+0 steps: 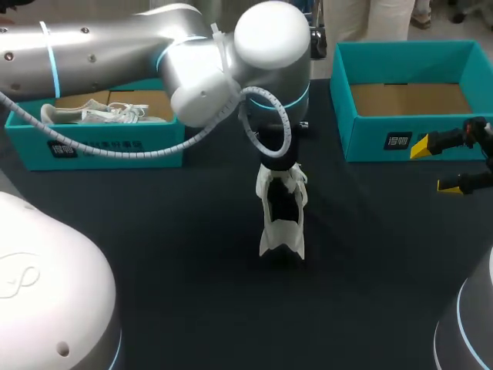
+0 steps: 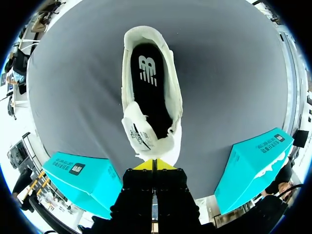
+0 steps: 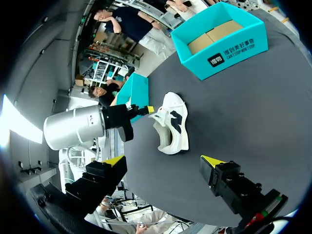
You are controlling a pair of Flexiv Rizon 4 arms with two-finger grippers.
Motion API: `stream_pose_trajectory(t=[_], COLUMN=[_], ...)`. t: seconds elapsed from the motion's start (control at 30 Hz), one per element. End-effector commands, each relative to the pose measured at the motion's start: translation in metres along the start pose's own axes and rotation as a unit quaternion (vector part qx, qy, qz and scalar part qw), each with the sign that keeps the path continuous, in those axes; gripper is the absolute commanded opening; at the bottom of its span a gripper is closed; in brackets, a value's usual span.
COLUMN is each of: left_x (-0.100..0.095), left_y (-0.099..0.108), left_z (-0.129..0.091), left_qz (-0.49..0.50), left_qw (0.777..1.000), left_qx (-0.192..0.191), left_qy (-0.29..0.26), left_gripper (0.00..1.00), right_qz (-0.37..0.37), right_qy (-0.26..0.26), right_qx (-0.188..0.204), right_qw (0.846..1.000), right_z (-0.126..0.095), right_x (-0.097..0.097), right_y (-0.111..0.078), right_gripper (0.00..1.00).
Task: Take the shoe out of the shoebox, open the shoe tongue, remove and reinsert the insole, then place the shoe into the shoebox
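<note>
Jaws: left gripper (image 2: pixel 155 165) tight on shoe (image 2: pixel 173 103), right gripper (image 3: pixel 163 161) wide; insole (image 2: pixel 146 95) clear only in left wrist view.

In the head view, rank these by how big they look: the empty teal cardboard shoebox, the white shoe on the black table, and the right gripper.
1. Empty teal cardboard shoebox: clearly largest.
2. White shoe and right gripper: similar spread, and the gripper runs off the view's edge, so unranked.

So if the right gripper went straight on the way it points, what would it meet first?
Most likely the white shoe, lying straight ahead of the right gripper with nothing visible in between, though depth is hard to judge.
</note>
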State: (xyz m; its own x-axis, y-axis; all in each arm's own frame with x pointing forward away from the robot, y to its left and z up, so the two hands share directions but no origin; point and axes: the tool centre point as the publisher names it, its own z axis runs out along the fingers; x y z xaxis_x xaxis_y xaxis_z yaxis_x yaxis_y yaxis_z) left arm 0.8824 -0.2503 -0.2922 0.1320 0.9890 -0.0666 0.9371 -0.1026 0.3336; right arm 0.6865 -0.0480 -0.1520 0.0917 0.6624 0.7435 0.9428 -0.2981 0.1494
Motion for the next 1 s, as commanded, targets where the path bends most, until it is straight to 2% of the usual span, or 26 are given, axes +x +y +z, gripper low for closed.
stream_pose_trajectory(t=[0.03,0.3,0.53,0.73,0.87,1.0], left_x=[0.009,0.017,0.02,0.013,0.002,-0.01], left_y=[-0.01,-0.029,-0.037,-0.017,-0.005,-0.005], left_z=[-0.003,0.008,0.005,-0.007,0.002,0.012], left_qz=[-0.001,-0.015,-0.025,-0.035,-0.025,-0.012], left_qw=[1.0,0.999,0.998,0.999,0.999,1.0], left_qx=[0.007,0.038,0.052,0.034,0.027,0.026], left_qy=[0.004,0.013,0.019,0.001,0.0,-0.001], left_gripper=[0.0,0.0,0.0,0.0,0.0,0.0], right_qz=[0.0,0.0,0.0,0.0,0.0,0.0], right_qy=[-0.001,-0.001,-0.001,-0.001,-0.001,-0.001], right_qx=[-0.002,-0.002,-0.002,-0.002,-0.002,-0.002], right_qw=[1.0,1.0,1.0,1.0,1.0,1.0], right_z=[0.0,0.0,0.0,0.0,0.0,0.0], right_x=[0.0,0.0,0.0,0.0,0.0,0.0], right_y=[-0.002,-0.002,-0.002,-0.002,-0.002,-0.002], right_gripper=[1.0,1.0,1.0,1.0,1.0,1.0])
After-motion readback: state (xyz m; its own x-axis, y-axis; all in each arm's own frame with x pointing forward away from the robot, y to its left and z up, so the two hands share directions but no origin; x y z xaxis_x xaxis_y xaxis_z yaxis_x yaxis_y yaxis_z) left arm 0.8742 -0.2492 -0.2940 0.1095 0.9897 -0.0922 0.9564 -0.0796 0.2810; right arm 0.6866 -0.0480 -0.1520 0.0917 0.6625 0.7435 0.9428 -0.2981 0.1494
